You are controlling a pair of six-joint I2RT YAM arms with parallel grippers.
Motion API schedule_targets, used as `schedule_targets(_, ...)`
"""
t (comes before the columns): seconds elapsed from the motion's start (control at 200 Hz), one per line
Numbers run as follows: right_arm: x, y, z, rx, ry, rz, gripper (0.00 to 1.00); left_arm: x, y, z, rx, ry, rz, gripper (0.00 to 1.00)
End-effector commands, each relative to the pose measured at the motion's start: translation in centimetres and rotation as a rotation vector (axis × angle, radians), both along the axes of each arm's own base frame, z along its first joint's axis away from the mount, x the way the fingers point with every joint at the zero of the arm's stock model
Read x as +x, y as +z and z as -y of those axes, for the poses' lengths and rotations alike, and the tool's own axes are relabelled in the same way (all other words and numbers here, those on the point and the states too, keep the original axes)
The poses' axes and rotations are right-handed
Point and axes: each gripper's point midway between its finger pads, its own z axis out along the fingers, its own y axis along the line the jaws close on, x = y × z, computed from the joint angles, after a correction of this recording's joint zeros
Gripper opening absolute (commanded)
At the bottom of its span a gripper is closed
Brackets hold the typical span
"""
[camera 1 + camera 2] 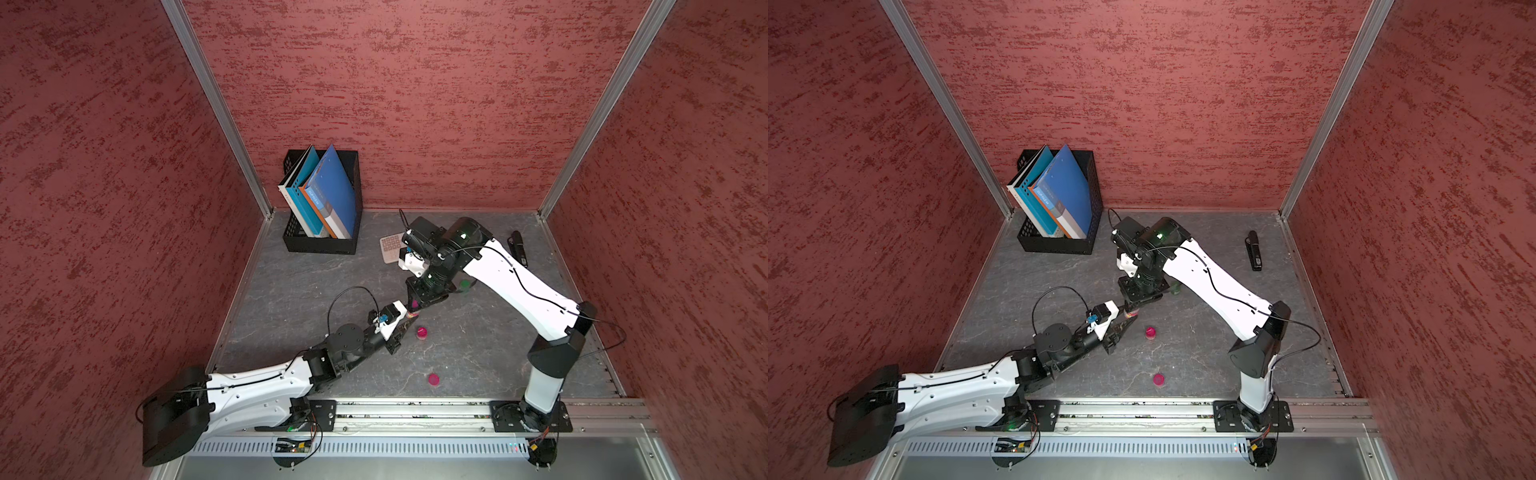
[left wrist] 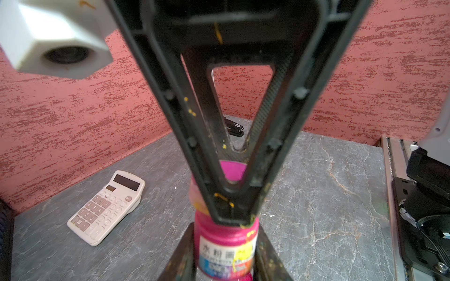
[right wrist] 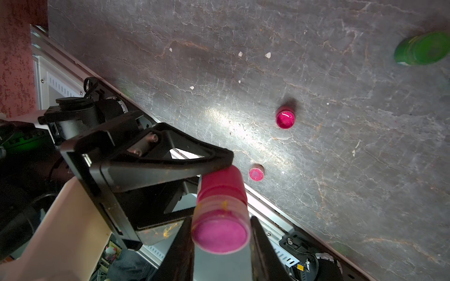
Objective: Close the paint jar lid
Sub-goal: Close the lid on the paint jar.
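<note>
Above the grey marbled counter (image 1: 478, 340), with left hand (image 2: 226, 231) clamped on the pink labelled plastic paint jar (image 2: 227, 253) and right hand (image 3: 220, 223) gripping its round pink lid (image 3: 219, 237), keep axes aligned, twist gently until snug.

**Left arm** (image 1: 257, 390), lower left of frame: white moulded shell dotted with small dark screws, black joint housings, and a round black disc (image 1: 348, 334) near the wrist. A thin black cable (image 1: 351, 288) loops above the disc.

**Right arm** (image 1: 523, 286), right of centre: matching white shell, black elbow housing (image 1: 557, 353), black cable and a green light (image 1: 463, 236).

**Wrists:** each bears a white camera block (image 1: 411, 264).

**Left tool** (image 2: 224, 258) and **right tool** (image 3: 221, 233): black open triangular fingers (image 2: 275, 136), flecked yellow.
</note>
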Motion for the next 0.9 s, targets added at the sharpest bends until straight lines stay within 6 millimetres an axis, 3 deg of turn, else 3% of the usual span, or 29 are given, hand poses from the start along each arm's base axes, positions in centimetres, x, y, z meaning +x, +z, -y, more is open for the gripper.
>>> schedule_targets(0.0, -2.2, -0.8, 2.1, -0.084, -0.027, -0.094, 0.27, 0.3, 5.2, 0.1, -0.152, 0.012, 0.080, 0.20)
schedule_targets(0.386, -2.1, -0.7, 1.8, -0.060, -0.045, -0.085, 0.29, 0.2, 5.5, 0.2, -0.163, 0.009, 0.080, 0.21)
schedule_targets(0.897, -1.7, -0.3, 1.2, -0.049, -0.030, -0.080, 0.29, -1.8, 6.0, 1.7, -0.131, -0.042, 0.116, 0.20)
